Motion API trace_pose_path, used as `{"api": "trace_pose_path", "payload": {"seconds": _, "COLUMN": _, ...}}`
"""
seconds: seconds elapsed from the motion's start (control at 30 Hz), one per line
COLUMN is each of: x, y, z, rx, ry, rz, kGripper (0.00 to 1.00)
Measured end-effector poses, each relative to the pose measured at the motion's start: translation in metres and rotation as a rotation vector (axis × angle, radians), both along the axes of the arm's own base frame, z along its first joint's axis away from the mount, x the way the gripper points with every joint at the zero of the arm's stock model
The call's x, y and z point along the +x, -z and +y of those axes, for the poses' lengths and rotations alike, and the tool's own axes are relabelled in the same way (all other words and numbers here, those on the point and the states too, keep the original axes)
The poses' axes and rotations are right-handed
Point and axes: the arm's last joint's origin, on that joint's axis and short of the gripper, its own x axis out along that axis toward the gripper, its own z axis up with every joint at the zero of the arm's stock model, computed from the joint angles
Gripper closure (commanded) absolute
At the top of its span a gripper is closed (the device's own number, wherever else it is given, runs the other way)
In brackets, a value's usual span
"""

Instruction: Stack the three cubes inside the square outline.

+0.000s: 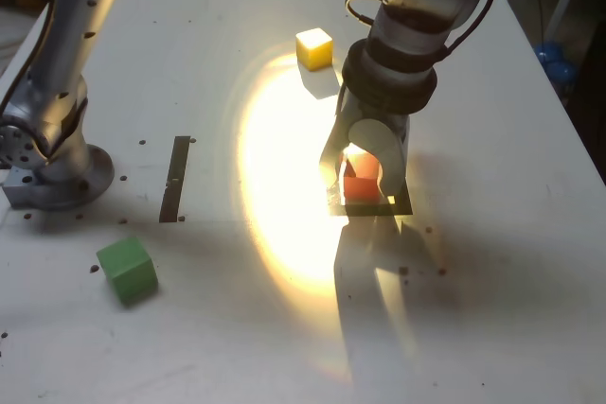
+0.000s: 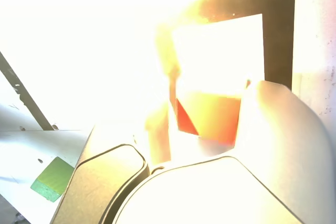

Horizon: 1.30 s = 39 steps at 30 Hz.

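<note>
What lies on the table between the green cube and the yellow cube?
In the exterior view, only the thin dark strip lies roughly between the green cube and the yellow cube; otherwise bare table.

A strong light throws a bright yellow oval on the table (image 1: 530, 262), and the gripper (image 1: 365, 182) casts a long shadow toward 6 o'clock. The wrist view is almost all white glare, so edges there wash out.

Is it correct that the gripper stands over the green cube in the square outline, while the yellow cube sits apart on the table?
Not quite: the cube under the gripper is the red cube, inside the square outline. The exterior view shows this. The green cube lies far off at that view's left. The yellow cube does sit apart on the table.
</note>
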Motion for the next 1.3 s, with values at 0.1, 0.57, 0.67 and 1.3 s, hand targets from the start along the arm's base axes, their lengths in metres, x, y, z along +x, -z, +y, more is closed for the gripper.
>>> {"api": "trace_pose_path", "payload": {"seconds": 0.1, "x": 0.000, "y": 0.001, "z": 0.000, "rx": -0.001, "ry": -0.001, "rz": 0.002, "kGripper": 0.00}}
{"api": "trace_pose_path", "payload": {"seconds": 0.57, "x": -0.025, "y": -0.029, "z": 0.027, "rx": 0.044, "ry": -0.056, "rz": -0.029, "kGripper": 0.00}}
{"api": "trace_pose_path", "payload": {"seconds": 0.67, "x": -0.036, "y": -0.033, "z": 0.050, "rx": 0.049, "ry": -0.100, "rz": -0.017, "kGripper": 0.00}}
{"api": "trace_pose_path", "payload": {"seconds": 1.3, "x": -0.083, "y": -0.036, "z": 0.231, "rx": 0.006, "ry": -0.373, "rz": -0.009, "kGripper": 0.00}}
